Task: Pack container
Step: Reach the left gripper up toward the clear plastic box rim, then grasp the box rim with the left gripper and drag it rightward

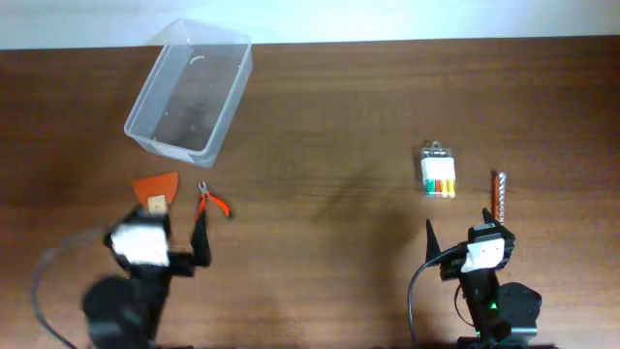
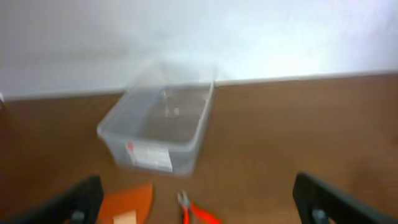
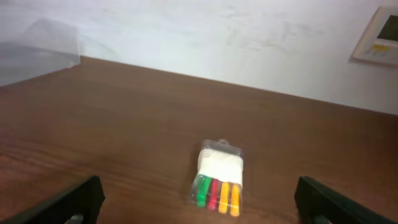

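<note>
Left pincer (image 2: 196, 186) and right pincer (image 1: 467, 233) both hang spread and empty. Ahead of the left one, at the far edge of the bench (image 1: 329, 145), sits the container (image 1: 189, 92), its long axis slanting away, so the left arm is nearer. Small orange-handled pliers (image 1: 214, 203) lie between.

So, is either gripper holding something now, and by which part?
Nothing is held. The left gripper and the right gripper both stand open and empty.

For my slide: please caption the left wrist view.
Open left gripper faces the clear container; orange piece and pliers lie nearer.
</note>
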You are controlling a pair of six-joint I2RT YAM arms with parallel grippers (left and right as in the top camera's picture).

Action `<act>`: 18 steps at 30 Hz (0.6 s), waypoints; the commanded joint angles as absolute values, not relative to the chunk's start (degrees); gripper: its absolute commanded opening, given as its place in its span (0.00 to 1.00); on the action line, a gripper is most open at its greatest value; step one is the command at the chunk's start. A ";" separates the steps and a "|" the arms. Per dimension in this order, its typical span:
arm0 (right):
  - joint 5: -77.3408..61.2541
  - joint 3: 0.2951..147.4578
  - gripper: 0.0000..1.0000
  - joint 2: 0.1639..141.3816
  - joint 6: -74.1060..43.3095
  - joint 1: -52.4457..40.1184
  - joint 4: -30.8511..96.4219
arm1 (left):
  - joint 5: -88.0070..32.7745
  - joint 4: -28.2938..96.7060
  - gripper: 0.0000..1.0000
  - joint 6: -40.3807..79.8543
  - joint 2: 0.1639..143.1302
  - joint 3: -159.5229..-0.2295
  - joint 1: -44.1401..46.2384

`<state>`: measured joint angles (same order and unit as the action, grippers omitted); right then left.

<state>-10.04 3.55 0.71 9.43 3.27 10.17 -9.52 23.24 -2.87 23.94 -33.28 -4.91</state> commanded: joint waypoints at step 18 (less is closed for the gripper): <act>-10.13 3.16 0.99 0.32 9.43 2.96 10.22 | -17.19 70.57 0.99 15.18 90.13 -101.21 -4.80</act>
<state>-10.04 3.51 0.64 9.43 3.27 10.17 -21.04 70.39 2.74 87.02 -100.09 -4.86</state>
